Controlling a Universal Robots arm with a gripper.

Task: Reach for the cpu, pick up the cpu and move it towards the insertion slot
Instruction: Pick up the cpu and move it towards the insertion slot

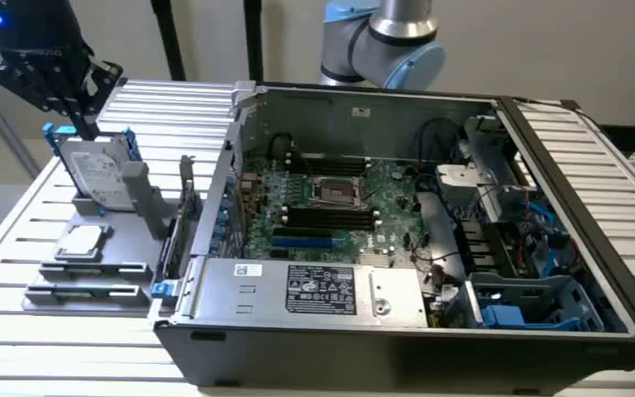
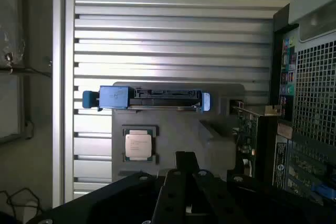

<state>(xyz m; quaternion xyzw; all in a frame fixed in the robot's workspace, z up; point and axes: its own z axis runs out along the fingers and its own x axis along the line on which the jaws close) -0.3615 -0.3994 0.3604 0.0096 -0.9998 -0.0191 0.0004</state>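
Note:
The cpu point(image 1: 82, 241) is a small flat square chip with a silvery top, lying in a recess of a grey fixture point(image 1: 130, 217) at the exterior view's left. In the wrist view the cpu point(image 2: 138, 144) lies beside my dark gripper point(image 2: 186, 156), with a gap between them. My gripper point(image 1: 83, 128) hangs above the far end of the fixture, over the upright hard drive, well above the chip. Its fingers look pressed together, with nothing held. The insertion slot point(image 1: 336, 192), a shiny square frame with a dark centre, sits on the motherboard inside the open computer case.
An upright silver hard drive point(image 1: 97, 172) with blue brackets stands on the fixture just beyond the cpu, also seen as the hard drive point(image 2: 149, 99). The case wall point(image 1: 221, 178) rises between fixture and motherboard. Memory slots point(image 1: 329, 219), cables and drive bays point(image 1: 516, 240) crowd the case.

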